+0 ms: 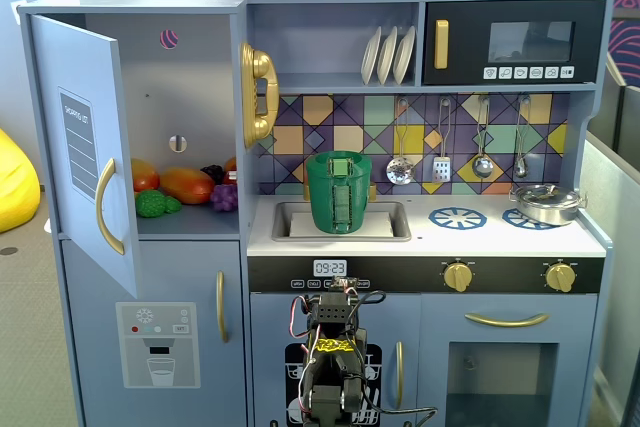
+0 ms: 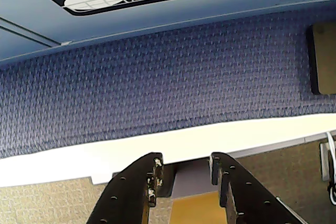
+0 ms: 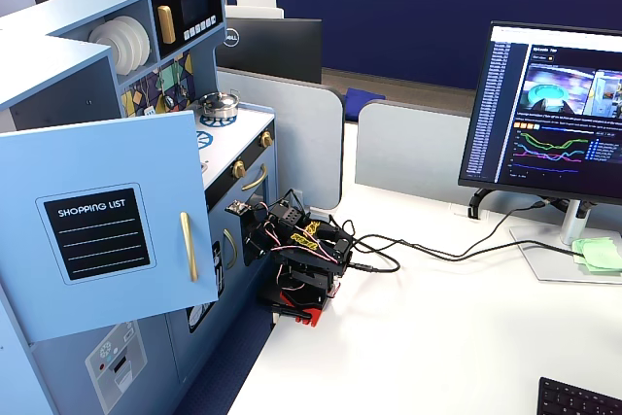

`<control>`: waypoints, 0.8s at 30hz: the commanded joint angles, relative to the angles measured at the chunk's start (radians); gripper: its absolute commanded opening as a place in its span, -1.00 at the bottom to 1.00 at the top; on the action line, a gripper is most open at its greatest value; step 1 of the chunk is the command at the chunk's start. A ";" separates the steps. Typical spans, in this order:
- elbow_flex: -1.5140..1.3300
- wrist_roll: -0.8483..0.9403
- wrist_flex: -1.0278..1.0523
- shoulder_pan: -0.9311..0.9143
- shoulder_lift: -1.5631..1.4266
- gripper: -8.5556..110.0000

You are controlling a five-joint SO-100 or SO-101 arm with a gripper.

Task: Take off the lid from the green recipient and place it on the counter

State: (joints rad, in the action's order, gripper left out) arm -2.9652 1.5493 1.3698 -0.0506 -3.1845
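No step is begun: the gripper (image 2: 184, 169), slightly parted and empty, is folded low; the lid (image 1: 339, 157), seemingly on the green recipient (image 1: 339, 197), must be reached

One fixed view faces the toy kitchen (image 1: 330, 187) head-on from behind the folded arm (image 1: 330, 367); another looks down from the side over the desk (image 3: 437, 337). The wrist view sits close behind the jaws, facing carpet beyond them
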 commanded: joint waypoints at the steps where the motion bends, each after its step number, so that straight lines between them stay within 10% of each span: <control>1: -0.032 -0.028 0.163 -0.041 0.006 -0.86; 13: -0.031 -0.023 0.100 -0.074 0.008 -0.86; 24: 0.405 0.193 -1.003 -0.046 0.238 -0.68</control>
State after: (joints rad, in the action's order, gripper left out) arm -2.7934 1.6935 0.6780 -0.1243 -3.0526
